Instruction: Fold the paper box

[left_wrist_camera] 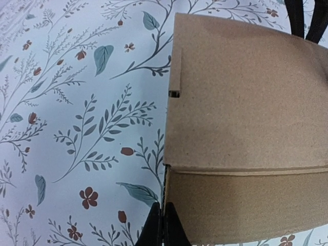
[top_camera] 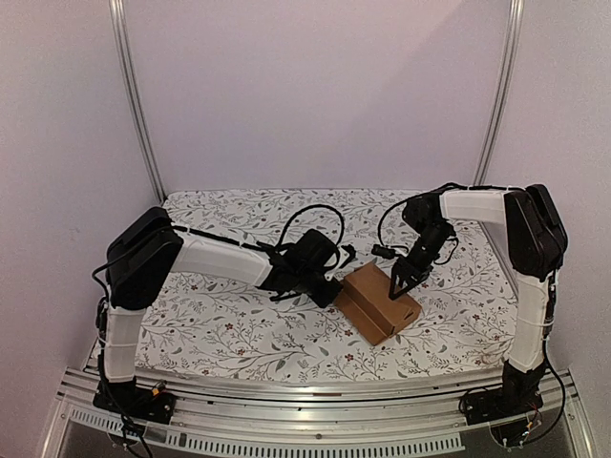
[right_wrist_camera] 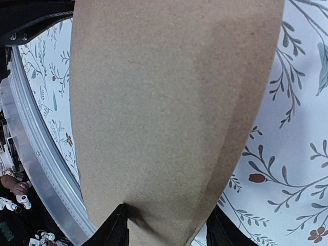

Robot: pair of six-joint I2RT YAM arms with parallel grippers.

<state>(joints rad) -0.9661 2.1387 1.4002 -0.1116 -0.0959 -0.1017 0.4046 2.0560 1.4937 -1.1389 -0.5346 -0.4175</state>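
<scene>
White arm links (top_camera: 215, 256), black joints (top_camera: 143, 258), black right hand (top_camera: 396, 289), looping black cables (top_camera: 310, 212)

The floral cloth (top_camera: 220, 329) is overlooked from high behind the arm bases (top_camera: 134, 399), toward 12 o'clock, at a distance. The paper box (top_camera: 380, 301) is viewed closely by both wrist cameras, filling 3 o'clock in the left one. Box and cloth are shared by all views

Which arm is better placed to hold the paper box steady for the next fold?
Left. The right hand has a finger on each side of the paper box but does not grip it. The left hand is shut, its tips at the box's edge.
</scene>
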